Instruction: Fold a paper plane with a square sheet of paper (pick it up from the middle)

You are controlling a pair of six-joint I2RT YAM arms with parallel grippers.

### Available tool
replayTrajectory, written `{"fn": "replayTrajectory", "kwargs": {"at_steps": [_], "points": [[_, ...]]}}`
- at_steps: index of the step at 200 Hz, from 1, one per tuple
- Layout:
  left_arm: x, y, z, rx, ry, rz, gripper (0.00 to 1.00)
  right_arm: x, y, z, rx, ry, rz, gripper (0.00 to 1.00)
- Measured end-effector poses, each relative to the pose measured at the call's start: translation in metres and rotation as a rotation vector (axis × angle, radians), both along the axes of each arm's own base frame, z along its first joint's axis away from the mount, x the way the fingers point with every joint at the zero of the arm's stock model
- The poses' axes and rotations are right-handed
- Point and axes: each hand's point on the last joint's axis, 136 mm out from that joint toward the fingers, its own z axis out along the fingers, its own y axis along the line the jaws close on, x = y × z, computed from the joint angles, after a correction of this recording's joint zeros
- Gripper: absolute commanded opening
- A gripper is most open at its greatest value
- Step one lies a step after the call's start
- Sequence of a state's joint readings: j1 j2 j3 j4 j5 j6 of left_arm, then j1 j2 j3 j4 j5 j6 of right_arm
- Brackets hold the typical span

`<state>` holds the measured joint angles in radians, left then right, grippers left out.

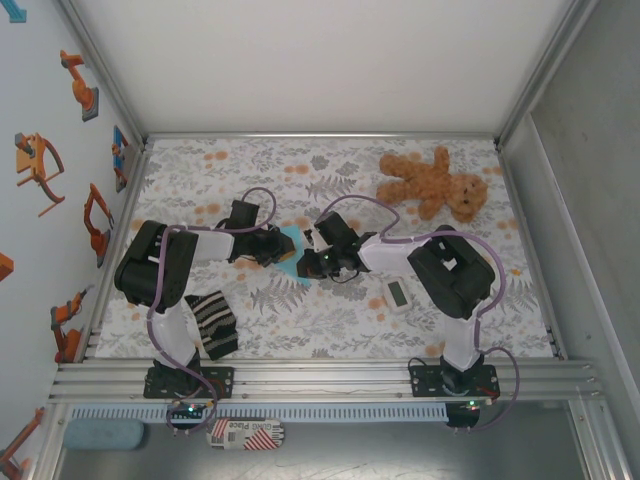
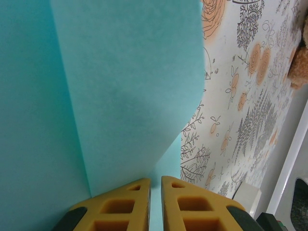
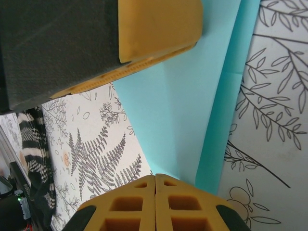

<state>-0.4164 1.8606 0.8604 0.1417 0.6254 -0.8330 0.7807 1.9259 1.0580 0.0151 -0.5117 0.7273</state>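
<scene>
Two arms (image 1: 160,265) (image 1: 455,270), apparently one blue paper (image 1: 291,252), one teddy bear (image 1: 432,183), one striped cloth (image 1: 213,325), one white gadget (image 1: 397,295)

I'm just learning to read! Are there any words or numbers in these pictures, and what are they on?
"Place" or "Piece", blurred: on the red-and-white tag at the bottom of the top view.
More letters beside it on the tag: too blurred to read.
Screen of the white gadget: too small to read.
Blue paper: no writing.
</scene>
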Motion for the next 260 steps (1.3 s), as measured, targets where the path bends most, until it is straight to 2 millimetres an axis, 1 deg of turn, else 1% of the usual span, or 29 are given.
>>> {"fn": "replayTrajectory", "kwargs": {"at_steps": [45, 90, 260], "points": [[0.0, 0.0, 0.0, 0.001, 0.002, -0.001, 0.14, -0.001, -0.001, -0.001, -0.008, 0.003, 0.004, 0.06], [0.001, -0.001, 0.0, -0.001, 0.006, -0.002, 0.14, -0.002, -0.003, -0.007, -0.02, 0.008, 0.005, 0.06], [0.002, -0.002, -0.001, 0.011, 0.03, -0.005, 0.16, -0.002, -0.007, -0.012, -0.045, 0.01, -0.003, 0.06]]}}
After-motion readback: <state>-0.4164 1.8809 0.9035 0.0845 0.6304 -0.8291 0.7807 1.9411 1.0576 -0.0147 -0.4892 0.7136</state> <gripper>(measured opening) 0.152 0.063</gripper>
